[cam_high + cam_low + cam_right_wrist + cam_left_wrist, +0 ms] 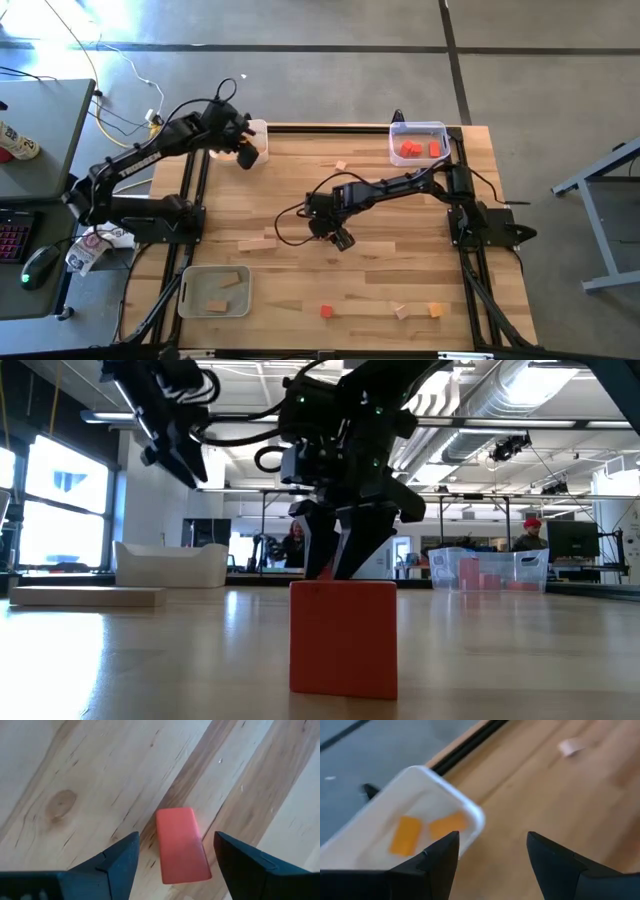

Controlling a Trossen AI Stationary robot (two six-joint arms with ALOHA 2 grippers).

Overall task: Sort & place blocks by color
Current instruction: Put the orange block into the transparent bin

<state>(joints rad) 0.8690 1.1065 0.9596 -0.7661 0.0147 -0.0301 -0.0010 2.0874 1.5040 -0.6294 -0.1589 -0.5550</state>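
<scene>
Red block [181, 845]: on bare surface [400, 270] mid-way, clear wood around; I see it best by right wrist.
Right claw [343, 240]: released above it.
Left claw [247, 156]: released, over my far-edge tray [395, 820] with two orange blocks [406, 835].

Apart from part of the brand lettering on the left arm, no text, label, brand, number or sign can be read anywhere in these pictures. The blocks [326, 312] carry plain painted or bare wood faces, and the trays [418, 129] are unmarked. A crumpled packet [92, 250] beside the bench [370, 290] shows printed colour (red and white patches), but its lettering is too small to make out. The screens in the room behind are likewise unreadable.
</scene>
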